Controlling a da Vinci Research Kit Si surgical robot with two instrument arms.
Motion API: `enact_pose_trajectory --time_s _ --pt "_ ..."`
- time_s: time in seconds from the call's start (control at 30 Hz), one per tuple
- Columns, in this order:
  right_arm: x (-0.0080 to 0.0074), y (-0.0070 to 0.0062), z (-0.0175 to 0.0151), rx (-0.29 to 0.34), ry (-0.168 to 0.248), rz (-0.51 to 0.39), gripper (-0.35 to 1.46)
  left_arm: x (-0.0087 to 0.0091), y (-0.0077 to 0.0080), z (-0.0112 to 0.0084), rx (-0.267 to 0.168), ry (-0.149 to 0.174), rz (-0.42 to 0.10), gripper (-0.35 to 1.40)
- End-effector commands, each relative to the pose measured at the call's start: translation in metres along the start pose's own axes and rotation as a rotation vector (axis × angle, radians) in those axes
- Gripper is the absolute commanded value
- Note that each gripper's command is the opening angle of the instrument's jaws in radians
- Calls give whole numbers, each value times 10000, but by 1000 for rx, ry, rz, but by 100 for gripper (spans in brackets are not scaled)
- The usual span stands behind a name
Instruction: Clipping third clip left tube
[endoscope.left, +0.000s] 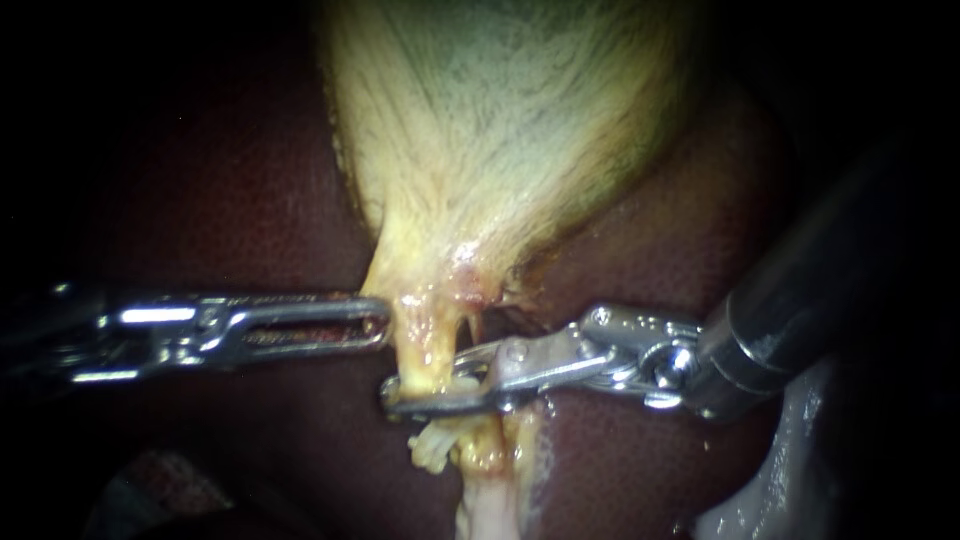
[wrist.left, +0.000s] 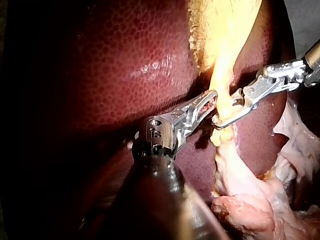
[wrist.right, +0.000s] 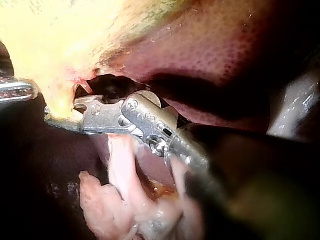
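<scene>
Endoscope: the right instrument's claw (endoscope.left: 430, 385) straddles the left tube (endoscope.left: 425, 345) below the gallbladder (endoscope.left: 500, 130) and touches it from both sides, so the clip looks about to be placed.

Left wrist: the left instrument's claw (wrist.left: 214, 98) is closed on the gallbladder's neck.

Right wrist: the tube fills the claw. The next move calls for a full, square squeeze.

Close endoscope on gallbladder (endoscope.left: 500, 130); wrist cameras close, from opposite sides, same tube (endoscope.left: 425, 345).

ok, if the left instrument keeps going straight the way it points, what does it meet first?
The yellow tube below the gallbladder. The left instrument looks right against it, though depth is unclear.
</scene>
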Motion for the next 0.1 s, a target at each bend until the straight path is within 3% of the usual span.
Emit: enact_pose_trajectory --time_s 0.03,0.1 --pt "0 0 0 0 0 0 -35 0 0 0 -1 0 -1 -35" --pt "0 -1 0 0 0 0 -35 0 0 0 -1 0 -1 -35"
